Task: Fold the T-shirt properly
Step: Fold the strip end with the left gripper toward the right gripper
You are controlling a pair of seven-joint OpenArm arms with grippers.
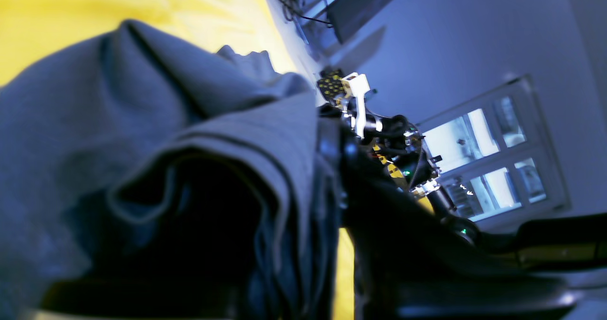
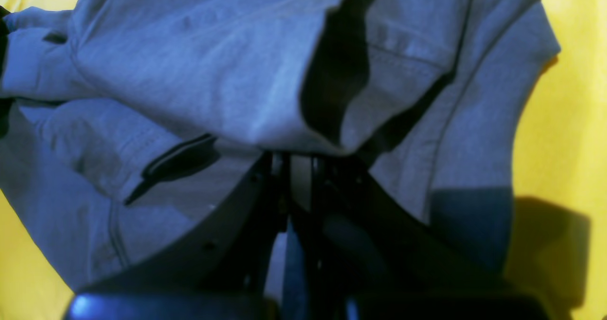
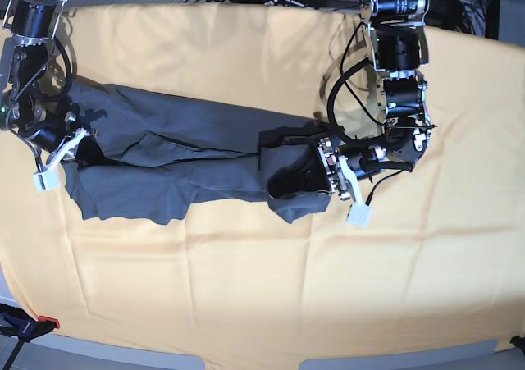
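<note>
We hold the dark slate-grey cotton T-shirt (image 3: 189, 161), stretched across the yellow-clothed worktop (image 3: 246, 288), with our right claw (image 2: 301, 161) and left claw (image 3: 328, 169) each clamped on an end, so uneven pulling could bunch it.

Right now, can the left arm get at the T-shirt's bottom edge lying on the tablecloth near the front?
Probably, but not freely: the left gripper looks shut on the T-shirt at its end. That front edge lies bare on the yellow tablecloth with nothing over it, so it would need to release first.
</note>
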